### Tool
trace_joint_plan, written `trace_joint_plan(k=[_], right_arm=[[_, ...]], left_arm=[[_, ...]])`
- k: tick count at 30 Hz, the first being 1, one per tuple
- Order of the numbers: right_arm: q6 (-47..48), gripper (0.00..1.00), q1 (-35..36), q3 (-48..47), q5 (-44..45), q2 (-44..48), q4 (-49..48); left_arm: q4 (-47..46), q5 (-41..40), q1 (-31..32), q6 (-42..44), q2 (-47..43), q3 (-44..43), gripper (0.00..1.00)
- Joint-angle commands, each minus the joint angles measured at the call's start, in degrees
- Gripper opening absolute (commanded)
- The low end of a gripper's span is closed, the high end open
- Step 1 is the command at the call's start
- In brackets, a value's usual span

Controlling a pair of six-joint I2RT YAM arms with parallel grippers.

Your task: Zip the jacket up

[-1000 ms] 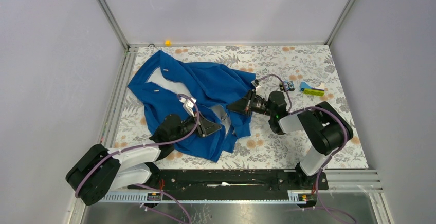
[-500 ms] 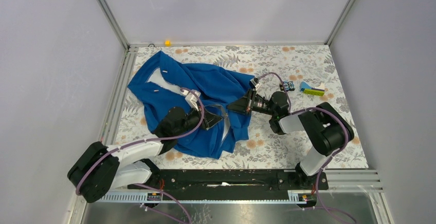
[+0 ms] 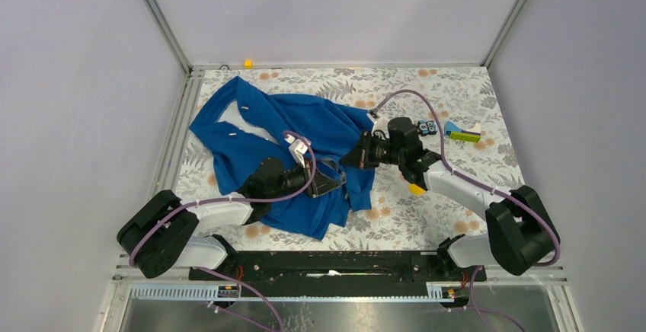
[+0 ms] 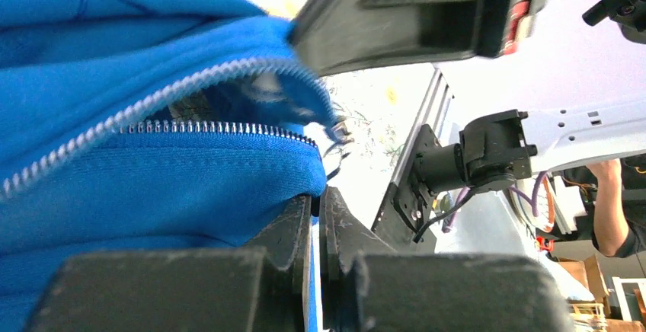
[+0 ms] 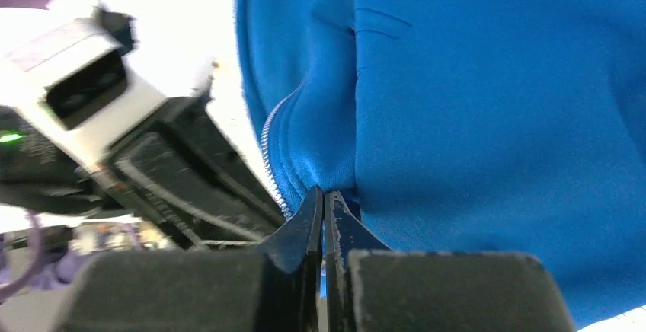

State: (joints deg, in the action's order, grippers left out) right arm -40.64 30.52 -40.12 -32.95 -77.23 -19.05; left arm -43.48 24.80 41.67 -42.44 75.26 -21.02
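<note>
The royal-blue jacket [image 3: 259, 138] lies spread on the left half of the floral table, white lining showing near the collar. My left gripper [image 3: 335, 183] is shut on the jacket's front edge near the hem; the left wrist view shows blue cloth [image 4: 152, 187] pinched between the jaws, with silvery zipper teeth [image 4: 221, 128] just above. My right gripper [image 3: 352, 158] is shut on the jacket's other front edge; the right wrist view shows blue fabric [image 5: 457, 119] clamped at the jaw tips beside a zipper edge [image 5: 268, 149]. Both grippers sit close together. A metal zipper pull is visible near the left gripper's tips.
A yellow-green and blue object [image 3: 463, 132] and a small dark blue item [image 3: 426, 127] lie at the right back of the floral table [image 3: 457, 96]. A small orange piece [image 3: 248, 63] sits on the back rail. Metal rails border the left and near edges.
Both grippers have moved only slightly over the jacket's lower front. The right arm has stretched out, its base link swung right. The jacket's hem shifted slightly.
</note>
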Motion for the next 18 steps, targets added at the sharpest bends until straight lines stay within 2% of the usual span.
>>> trace_joint_plan(k=[1,3,4,5,8,10,13,15,18], right_arm=[[13.68,0.0,4.77,-7.08,7.89,-3.89,20.26],[13.73,0.02,6.35,-8.06,5.8,-6.03,21.34],[13.08,0.07,6.47,-7.84,4.92,-6.5,20.97],[12.46,0.17,6.51,-7.23,4.44,-6.68,20.54],[15.34,0.55,6.52,-8.17,10.64,-6.7,26.39],[18.68,0.67,6.51,-10.06,17.06,-6.94,32.2],[22.46,0.73,6.71,-11.27,25.95,-6.02,37.61],[24.35,0.78,7.37,-10.29,28.46,-5.07,37.69],[24.63,0.79,7.98,-9.7,31.3,-5.65,38.03]], left_arm=[[-0.13,-0.59,0.69,-1.0,-3.24,-0.75,0.0],[7.81,-6.87,0.69,-0.98,-5.26,-0.19,0.0],[11.89,-10.6,0.63,-0.87,-5.55,-0.17,0.0],[14.89,-12.23,0.5,-0.69,-5.33,-0.27,0.0],[19.3,-12.34,-0.61,-1.81,-3.36,0.58,0.0],[17.36,-11.48,-0.84,-3.87,-2.79,2.5,0.0],[14.25,-10.87,-0.9,-6.32,-2.52,4.79,0.0],[13.94,-10.9,-0.87,-6.81,-2.12,5.1,0.0],[13.78,-10.45,-0.9,-6.96,-1.18,5.03,0.0]])
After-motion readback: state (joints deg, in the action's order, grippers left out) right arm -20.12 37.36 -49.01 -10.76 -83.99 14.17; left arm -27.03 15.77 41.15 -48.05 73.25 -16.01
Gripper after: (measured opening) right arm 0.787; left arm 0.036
